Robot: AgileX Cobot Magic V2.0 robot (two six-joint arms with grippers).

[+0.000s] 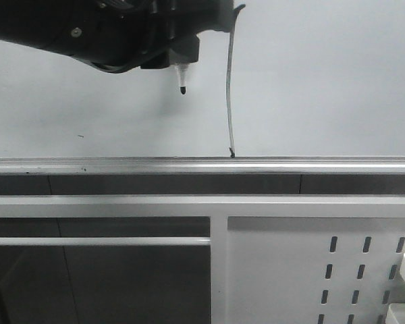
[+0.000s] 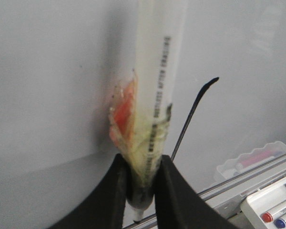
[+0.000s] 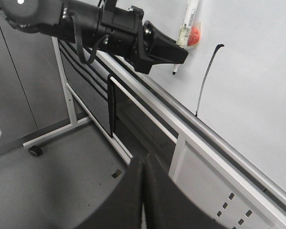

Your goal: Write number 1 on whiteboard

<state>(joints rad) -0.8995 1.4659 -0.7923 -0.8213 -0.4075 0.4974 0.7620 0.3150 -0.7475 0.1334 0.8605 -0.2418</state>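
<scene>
- The whiteboard (image 1: 310, 81) fills the upper part of the front view as a pale, glossy surface, with its silver edge rail (image 1: 202, 165) running level across below it.
- The number 1 (image 1: 230, 88) stands on the board as a long thin dark stroke, its long axis near-vertical, leaning very slightly.
- The small hook sits at the stroke's top and bends toward the right in the front view; the foot of the stroke reaches down to the rail.
- The left claw (image 2: 142, 191) is clamped on a marker (image 2: 155, 95), its two black fingers (image 2: 112, 191) pressed against the barrel on either side.
- The marker is a white barrel with a line of dark print along it and a patch of red and clear tape near the grip.
- In the front view the marker tip (image 1: 183, 88) points downward and sits just left of the stroke, level with its upper half and apart from it.
- Whether the tip touches the board cannot be told.
- The right claw (image 3: 142, 191) appears at the base of its own wrist view with its fingers pressed together and nothing between them, well away from the board.
- In the left wrist view a clear tray (image 2: 257, 160) and a white box of markers (image 2: 276, 205) lie beyond the rail.
- A white perforated panel (image 1: 324, 270) sits below the rail in the front view.
</scene>
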